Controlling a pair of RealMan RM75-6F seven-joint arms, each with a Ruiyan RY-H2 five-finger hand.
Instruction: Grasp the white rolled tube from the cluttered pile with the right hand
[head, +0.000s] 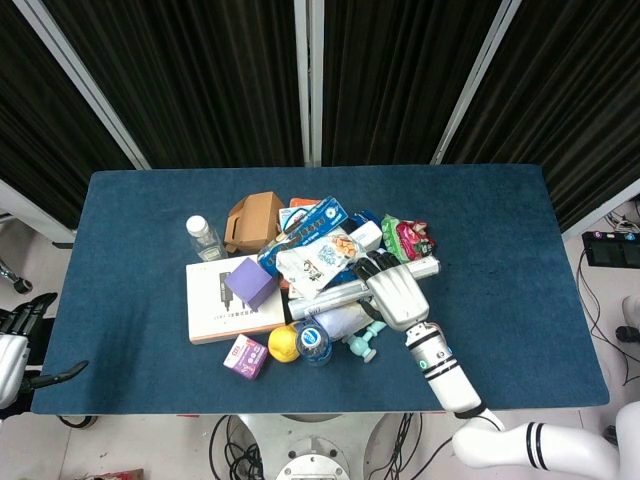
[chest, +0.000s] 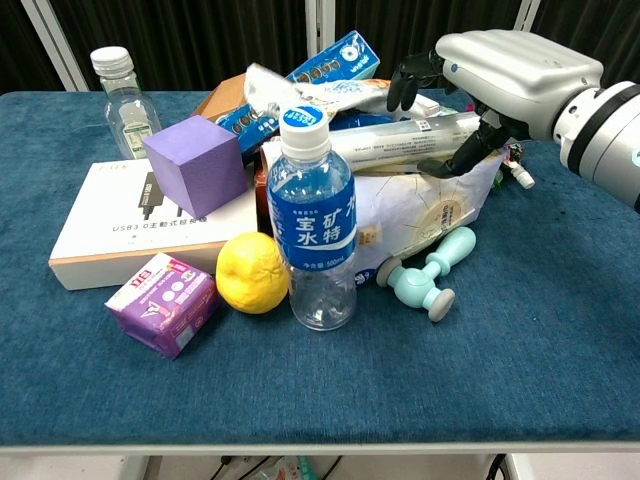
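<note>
A: Report the position and axis of the white rolled tube (chest: 400, 139).

B: It lies on top of the pile at the pile's right side, resting on a white crumpled bag (chest: 425, 205). Its long axis runs left to right, roughly level. In the head view the tube (head: 335, 293) rises slightly toward its right end.

A: Pose of the right robot hand (chest: 500, 75)?

B: Palm down over the tube's right portion, forearm extending to the near right. The fingers (chest: 408, 80) curl down on the far side of the tube and the thumb (chest: 455, 160) hooks under its near side. The right robot hand is closing around the white rolled tube.

A: Left robot hand (head: 12, 335)?

B: At the left frame edge, off the desk (head: 520, 300). It is cut off but open.

A: Concealed areas?

B: The tube's right end is covered by the robot hand in the chest view. A water bottle (chest: 312, 215) blocks its left end.
</note>
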